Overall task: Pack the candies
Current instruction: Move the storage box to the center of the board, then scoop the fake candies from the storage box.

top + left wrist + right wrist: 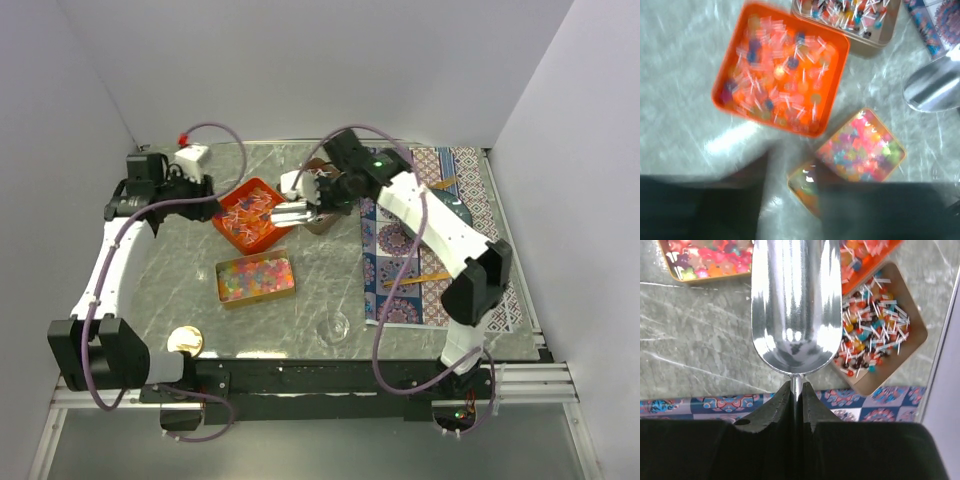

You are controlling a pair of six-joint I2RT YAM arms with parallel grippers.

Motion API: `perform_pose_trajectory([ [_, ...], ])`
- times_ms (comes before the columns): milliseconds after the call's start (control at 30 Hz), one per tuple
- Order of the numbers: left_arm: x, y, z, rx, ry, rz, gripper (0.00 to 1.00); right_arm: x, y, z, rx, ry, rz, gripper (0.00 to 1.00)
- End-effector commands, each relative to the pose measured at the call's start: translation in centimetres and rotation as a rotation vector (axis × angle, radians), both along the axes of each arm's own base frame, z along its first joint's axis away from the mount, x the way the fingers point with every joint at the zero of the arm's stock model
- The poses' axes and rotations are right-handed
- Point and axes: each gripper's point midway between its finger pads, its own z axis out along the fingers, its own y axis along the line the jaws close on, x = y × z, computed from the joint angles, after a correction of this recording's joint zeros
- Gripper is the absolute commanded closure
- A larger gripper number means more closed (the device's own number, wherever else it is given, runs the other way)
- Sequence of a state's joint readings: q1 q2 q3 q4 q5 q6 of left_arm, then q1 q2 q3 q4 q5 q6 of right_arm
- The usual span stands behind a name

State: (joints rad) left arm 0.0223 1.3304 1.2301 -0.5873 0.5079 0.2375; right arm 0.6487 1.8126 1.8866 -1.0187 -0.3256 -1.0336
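The candies (780, 75) lay in three trays grouped at the middle-back of the tabletop (330, 285). Small pieces on white sticks filled the orange tray (719, 85). Just beside it, toward the right arm, the brown tray (918, 335) held pieces on white sticks in red, blue and orange. Nearer the arms, close by the orange tray, the tan tray (219, 282) was full of bead-like pieces in many colours. We saw no candy loose outside the trays.

A silver scoop (795, 300) hung above this group, its bowl empty and lying over the place where the orange and brown trays meet. The right pincer (796, 390) was closed tight on the scoop's thin stem, just behind the bowl.

The left pincer (790, 182) stood off the far-left side of the orange tray, above the tabletop. In the left wrist view its two fingers were dark and blurred, but they were plainly apart, with bare tabletop and a corner of the tan tray showing between them, and they held nothing.

A patterned mat (400, 270) covered the right side of the tabletop, under the right arm.
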Motion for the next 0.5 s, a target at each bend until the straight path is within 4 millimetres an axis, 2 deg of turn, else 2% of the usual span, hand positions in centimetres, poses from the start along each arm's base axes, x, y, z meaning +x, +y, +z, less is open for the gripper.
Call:
perform_pose_trajectory([
  [0,-3.2,2.5,-5.4,-0.170,0.351,0.238,0.99,-3.0,0.8,-1.9,-0.263,0.014,0.160,1.00],
  [33,-3.5,3.4,-6.2,-0.188,0.381,0.276,0.99,-2.7,0.5,-2.9,-0.350,0.009,0.171,1.00],
  [67,-3.6,5.2,-6.6,-0.203,0.395,0.331,0.99,-3.7,0.0,-3.3,-0.415,0.043,0.191,1.00],
  [100,-3.9,5.9,-7.2,-0.206,0.424,0.358,0.99,-3.9,0.9,-2.5,-0.424,0.015,0.210,1.00],
  [167,-4.2,7.2,-8.2,-0.212,0.475,0.383,0.99,-3.9,0.8,-3.3,-0.494,-0.009,0.220,1.00],
  [200,-4.7,7.5,-8.7,-0.213,0.515,0.396,0.99,-4.5,0.6,-4.2,-0.551,-0.014,0.245,1.00],
  [267,-5.2,7.9,-9.7,-0.209,0.561,0.391,0.99,-4.9,0.4,-4.6,-0.607,-0.032,0.259,1.00],
  [400,-7.2,6.9,-11.0,-0.222,0.635,0.313,0.99,-5.4,-0.3,-5.8,-0.740,-0.074,0.274,1.00],
  [467,-8.2,6.7,-11.6,-0.210,0.647,0.292,0.99,-5.7,0.0,-6.2,-0.768,-0.085,0.272,1.00],
])
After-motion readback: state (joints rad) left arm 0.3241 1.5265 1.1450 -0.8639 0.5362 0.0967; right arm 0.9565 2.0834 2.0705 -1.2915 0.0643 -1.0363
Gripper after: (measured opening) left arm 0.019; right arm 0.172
